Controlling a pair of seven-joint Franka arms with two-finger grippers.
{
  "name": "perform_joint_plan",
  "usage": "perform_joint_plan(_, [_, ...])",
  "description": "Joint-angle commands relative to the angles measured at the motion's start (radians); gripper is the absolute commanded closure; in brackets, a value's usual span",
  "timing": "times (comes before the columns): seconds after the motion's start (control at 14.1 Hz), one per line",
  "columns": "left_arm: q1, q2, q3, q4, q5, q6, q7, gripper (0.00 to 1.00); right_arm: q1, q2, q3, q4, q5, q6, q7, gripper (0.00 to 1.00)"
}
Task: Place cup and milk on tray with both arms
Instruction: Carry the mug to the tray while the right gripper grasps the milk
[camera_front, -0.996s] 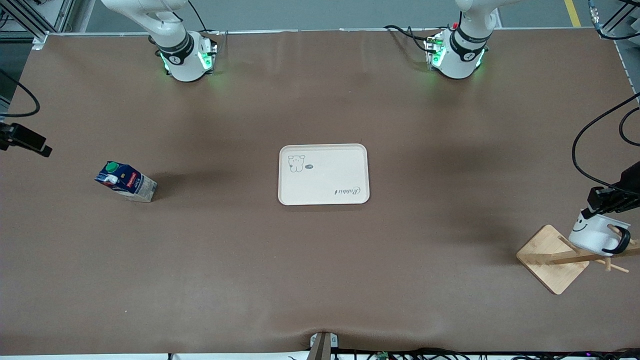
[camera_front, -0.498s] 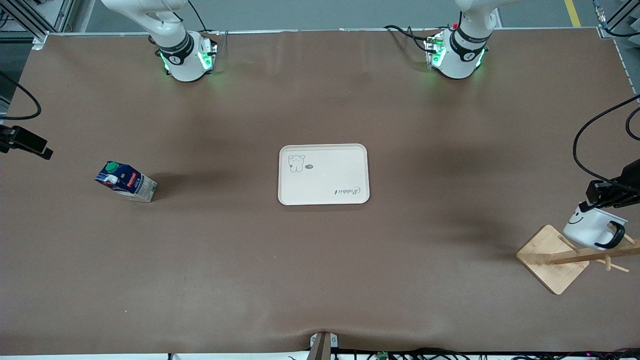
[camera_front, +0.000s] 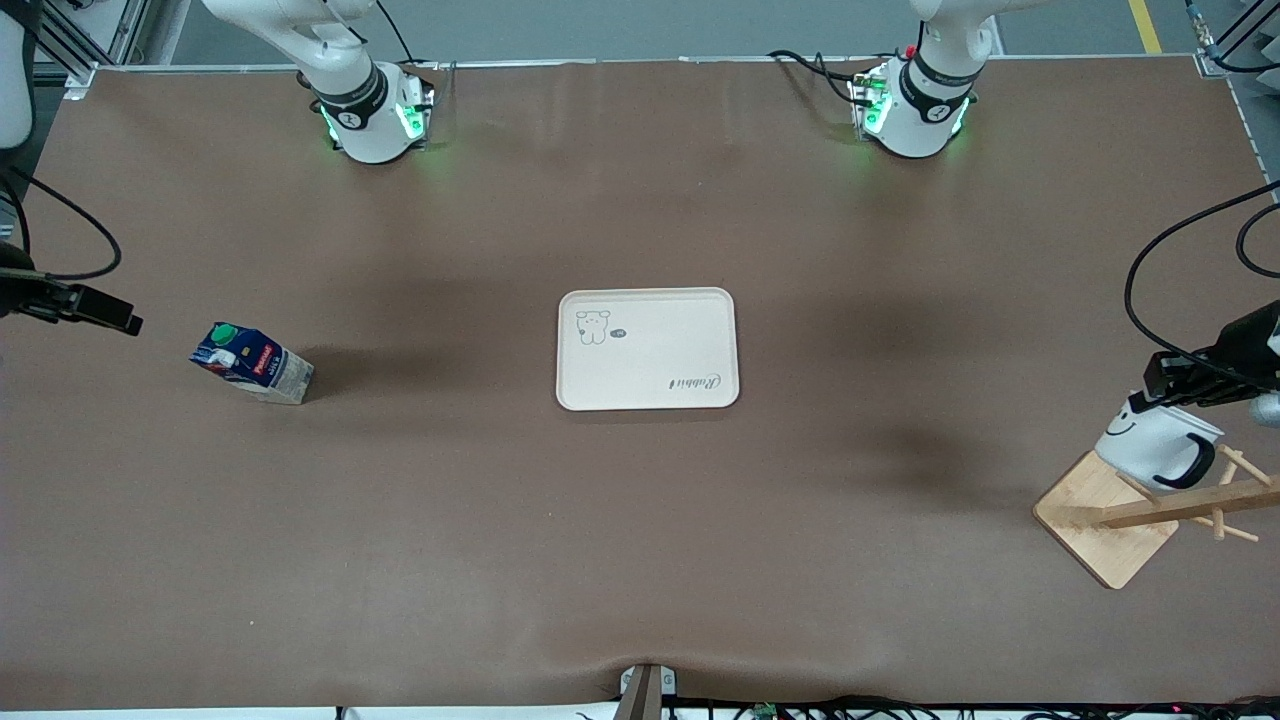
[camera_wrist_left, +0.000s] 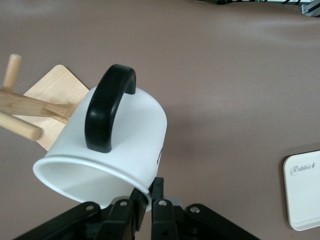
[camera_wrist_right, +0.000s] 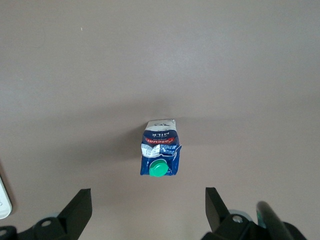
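Left wrist view gives you the cup (camera_wrist_left: 112, 145) tilted in the air above the wooden rack (camera_front: 1120, 515), its rim pinched by the left gripper (camera_wrist_left: 147, 200). Your milk (camera_front: 250, 364) stands on the table, with the right gripper (camera_wrist_right: 147, 207) wide open above it; the tray (camera_front: 648, 395) lies mid-table.

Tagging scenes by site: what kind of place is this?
Likely a robot lab bench: two arms bolted to a brown-covered table, loose cables at its edges, and staged props, a tray and a milk.
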Motion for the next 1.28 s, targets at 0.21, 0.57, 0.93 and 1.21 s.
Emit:
perform_joint_plan(0.21, [-0.038, -0.002, -0.019, 0.027, 0.035, -0.05, -0.1, 1.0, -0.068, 0.064, 0.004, 0.013, 0.063, -0.006, 0.008, 0.0])
perform_joint_plan(0.57, [-0.153, 0.007, -0.018, 0.035, 0.047, -0.064, -0.281, 1.0, -0.085, 0.108, 0.004, 0.022, 0.047, -0.003, 0.013, 0.0])
perform_joint_plan(0.93, [-0.311, 0.058, -0.018, 0.037, 0.047, -0.064, -0.573, 1.0, -0.109, 0.148, 0.004, -0.076, 0.056, 0.067, -0.01, 0.0])
perform_joint_plan(1.21, [-0.468, 0.14, -0.018, 0.07, 0.047, -0.061, -0.918, 1.0, -0.123, 0.118, 0.004, -0.216, 0.068, 0.135, -0.048, 0.0])
